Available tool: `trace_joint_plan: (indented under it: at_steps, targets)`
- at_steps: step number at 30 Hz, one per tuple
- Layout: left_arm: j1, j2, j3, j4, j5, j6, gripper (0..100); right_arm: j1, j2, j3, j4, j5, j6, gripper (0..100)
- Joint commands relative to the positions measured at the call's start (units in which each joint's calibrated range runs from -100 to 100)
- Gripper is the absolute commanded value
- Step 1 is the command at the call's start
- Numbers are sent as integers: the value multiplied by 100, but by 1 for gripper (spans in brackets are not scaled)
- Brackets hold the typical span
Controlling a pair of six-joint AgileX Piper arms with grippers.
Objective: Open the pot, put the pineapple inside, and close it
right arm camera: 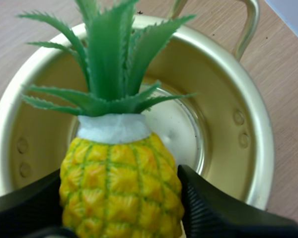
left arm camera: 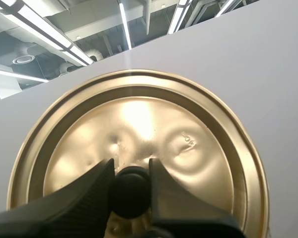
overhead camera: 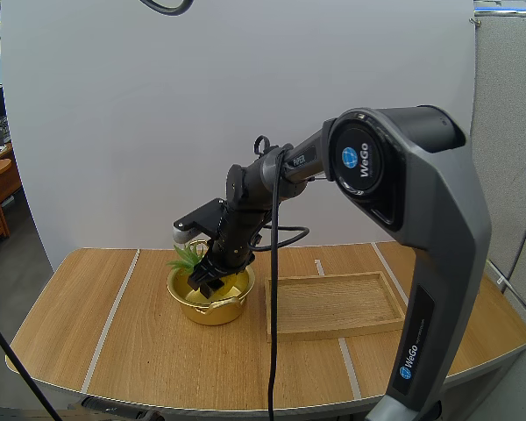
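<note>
Right wrist view: your right gripper (right arm camera: 120, 198) pinched the pineapple (right arm camera: 121, 183) over the pot (right arm camera: 223, 84) at the tray's (overhead camera: 333, 307) nine o'clock; upright leaves might jam the lid (left arm camera: 139, 114) your left gripper (left arm camera: 131, 168) clamped.

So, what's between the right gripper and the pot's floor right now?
Only the pineapple: the right gripper pinches its body, with the leafy crown out over the open pot. Nothing else lies in the pot, as the right wrist view shows.
</note>
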Motion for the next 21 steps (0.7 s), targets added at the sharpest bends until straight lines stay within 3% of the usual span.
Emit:
trace_joint_plan:
  at_steps: [1,20,21]
  targets:
    - [2,-38,-43,52,-219,-55,0,10,97,-42,15,-126,-7,0]
    - [2,-38,-43,52,-219,-55,0,10,392,-42,-198,309,102,0]
    - [2,-38,-43,52,-219,-55,0,10,392,-42,-203,309,102,7]
